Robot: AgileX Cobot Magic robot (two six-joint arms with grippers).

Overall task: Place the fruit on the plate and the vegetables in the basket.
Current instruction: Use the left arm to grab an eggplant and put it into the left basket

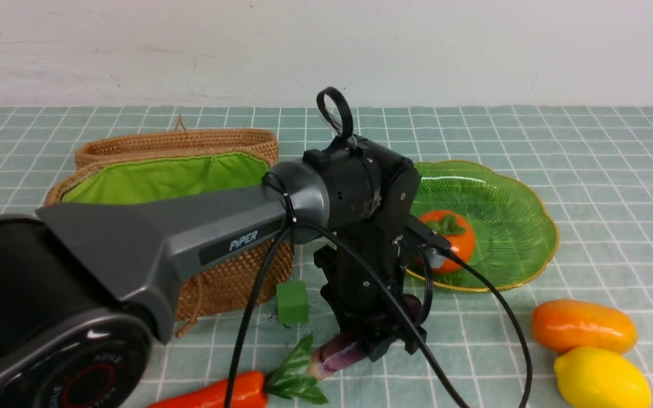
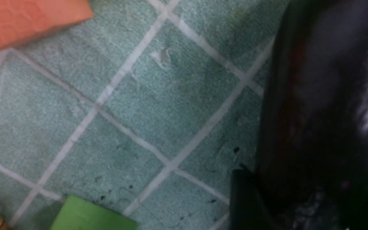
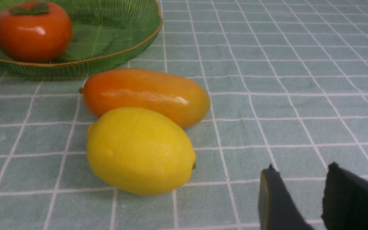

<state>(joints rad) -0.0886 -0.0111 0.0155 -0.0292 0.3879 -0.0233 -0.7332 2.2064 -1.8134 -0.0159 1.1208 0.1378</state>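
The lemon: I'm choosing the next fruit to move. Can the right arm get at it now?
Likely yes. The lemon lies on bare cloth close to the right arm's open fingers, with nothing between them; the mango lies just behind it.

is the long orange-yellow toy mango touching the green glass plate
Apart. The front view shows checked cloth between the long orange-yellow toy mango and the green glass plate.
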